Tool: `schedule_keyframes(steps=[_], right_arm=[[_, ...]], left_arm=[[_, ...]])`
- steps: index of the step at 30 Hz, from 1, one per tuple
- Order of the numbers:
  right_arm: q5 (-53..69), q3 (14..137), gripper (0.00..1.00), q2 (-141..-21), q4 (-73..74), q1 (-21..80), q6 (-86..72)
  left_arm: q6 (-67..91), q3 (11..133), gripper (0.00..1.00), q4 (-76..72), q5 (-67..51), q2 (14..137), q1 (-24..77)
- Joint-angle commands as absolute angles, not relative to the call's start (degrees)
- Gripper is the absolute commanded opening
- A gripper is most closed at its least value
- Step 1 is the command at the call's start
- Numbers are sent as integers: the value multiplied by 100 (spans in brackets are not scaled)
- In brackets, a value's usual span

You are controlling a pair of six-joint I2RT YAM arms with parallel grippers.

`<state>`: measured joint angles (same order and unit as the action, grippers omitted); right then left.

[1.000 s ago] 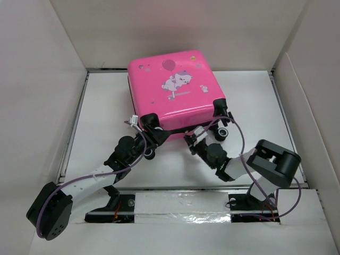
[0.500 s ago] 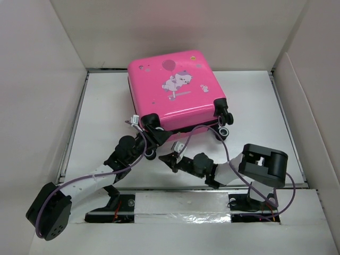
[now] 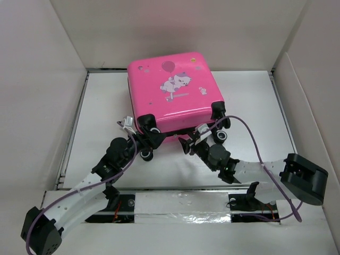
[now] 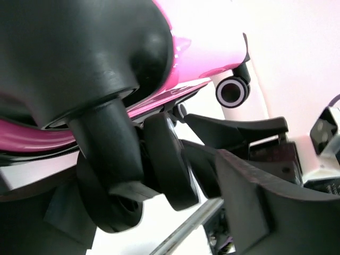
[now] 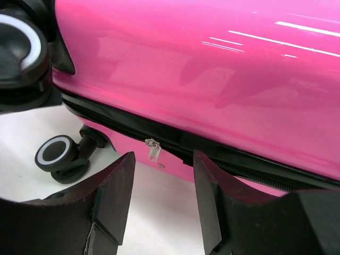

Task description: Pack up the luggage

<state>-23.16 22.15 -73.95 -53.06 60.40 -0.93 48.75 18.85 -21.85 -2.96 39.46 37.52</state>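
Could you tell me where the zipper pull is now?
Right wrist view: the zipper pull hangs on the black seam of the luggage, just ahead of the open right gripper.

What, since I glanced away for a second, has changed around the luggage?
The right gripper pulled back from the luggage, swung left, then returned to its near edge, open before the zipper pull. The left arm's elbow dropped lower in view; the left gripper stayed by the near-left wheel. The luggage stayed shut and in place.
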Motion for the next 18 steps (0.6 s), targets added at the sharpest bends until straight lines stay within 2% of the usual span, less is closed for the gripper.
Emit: schedule_keyframes(steps=[1, 6, 10, 18], right_arm=[[-2620, 2496, 54, -7391, -4685, 5942, -123], [-2145, 2461, 54, -7934, -5202, 5941, -229], [-1978, 2452, 57, -8279, -5668, 5828, -246], [-862, 2645, 61, -8868, -6688, 5273, -88]], left_arm=[[4237, 2478, 77, -2155, -106, 3516, 3762], [4078, 2663, 85, -1337, 324, 3331, 3762], [4034, 2803, 85, -1064, 589, 3243, 3709], [3955, 2997, 84, -1151, 493, 3656, 3656]])
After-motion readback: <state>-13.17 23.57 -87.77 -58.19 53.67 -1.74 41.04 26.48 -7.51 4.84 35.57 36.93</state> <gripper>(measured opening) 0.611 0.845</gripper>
